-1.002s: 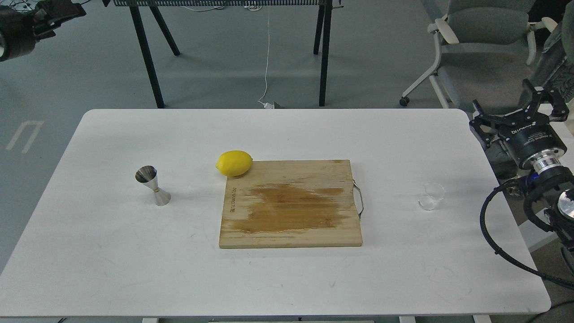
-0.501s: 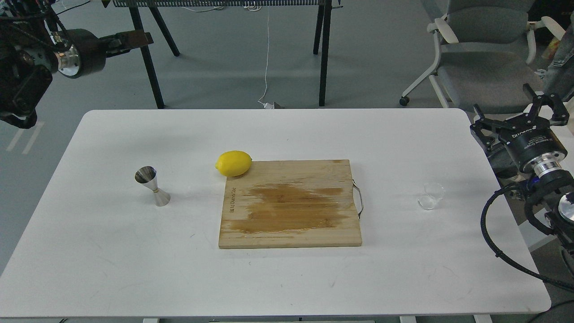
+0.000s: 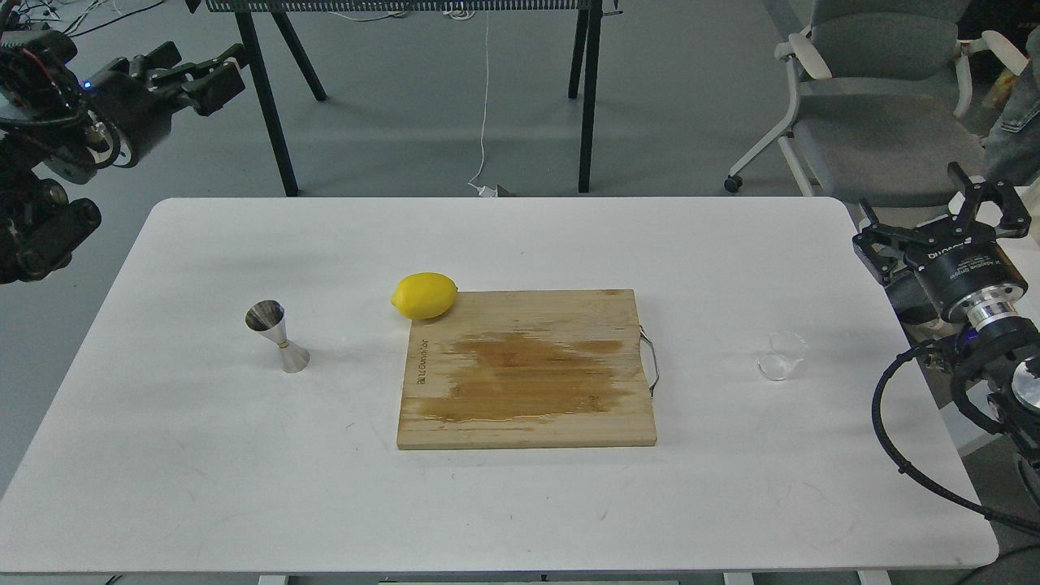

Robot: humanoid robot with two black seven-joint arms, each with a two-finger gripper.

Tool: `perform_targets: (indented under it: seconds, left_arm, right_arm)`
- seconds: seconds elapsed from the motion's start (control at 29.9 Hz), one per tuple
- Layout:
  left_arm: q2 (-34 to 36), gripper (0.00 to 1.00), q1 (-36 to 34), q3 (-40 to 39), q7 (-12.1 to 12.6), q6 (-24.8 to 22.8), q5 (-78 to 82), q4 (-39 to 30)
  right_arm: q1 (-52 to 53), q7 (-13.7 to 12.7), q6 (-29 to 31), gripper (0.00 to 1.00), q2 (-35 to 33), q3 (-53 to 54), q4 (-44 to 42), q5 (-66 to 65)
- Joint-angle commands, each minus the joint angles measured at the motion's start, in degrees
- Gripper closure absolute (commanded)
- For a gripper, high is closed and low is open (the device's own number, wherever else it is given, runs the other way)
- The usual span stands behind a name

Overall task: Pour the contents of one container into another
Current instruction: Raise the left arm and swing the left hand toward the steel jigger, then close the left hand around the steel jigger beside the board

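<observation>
The steel jigger (image 3: 278, 337) stands upright on the left part of the white table (image 3: 203, 487). Near the right edge sits the small clear cup (image 3: 782, 355), faint against the white top, with nothing touching it. My right gripper (image 3: 934, 203) hovers beyond the table's right edge, up and to the right of the cup, its fingers spread open and empty. Off the table's far left corner, high up, my left gripper (image 3: 199, 73) points right, far from the jigger. Its fingers look parted and hold nothing.
A wooden cutting board (image 3: 528, 370) with a wet stain and a metal handle lies in the middle of the table. A yellow lemon (image 3: 424, 295) rests at its far left corner. A grey office chair (image 3: 877, 106) and black stand legs (image 3: 268, 106) are behind the table.
My left arm has swung in from the top left corner, and its gripper now points right. My right gripper has shifted slightly. Jigger, cup, lemon and board have not moved.
</observation>
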Motion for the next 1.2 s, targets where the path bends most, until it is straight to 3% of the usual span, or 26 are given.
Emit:
perform_targets:
  seconds: [0.0,0.27,0.43,0.7,1.17]
  left_arm:
    - [2.7,0.0,1.3,-0.2,0.0,2.2,0.0,-0.3]
    - [12.3,0.0,12.2,-5.8,0.0,3.4,-0.1,-11.4]
    - [12.8,0.0,18.4,-8.8,0.0,10.9,0.0,-14.3]
    - [16.7,0.01,25.7,-8.8,0.0,10.9,0.0,-24.6]
    - [20.0,0.01,37.7,-8.9,0.0,10.9,3.3,-29.8]
  right_arm:
    - [0.0,0.0,0.0,0.0,-0.1,0.0,-0.1,0.0]
    - [0.0,0.0,0.0,0.0,0.1,0.0,-1.1,0.0]
    - [-0.1,0.0,0.0,0.0,0.6,-0.1,-2.2,0.0]
    - [0.0,0.0,0.0,0.0,0.5,-0.1,-2.3,-0.1]
    - [-0.2,0.0,0.0,0.0,0.6,-0.6,-3.6,-0.1]
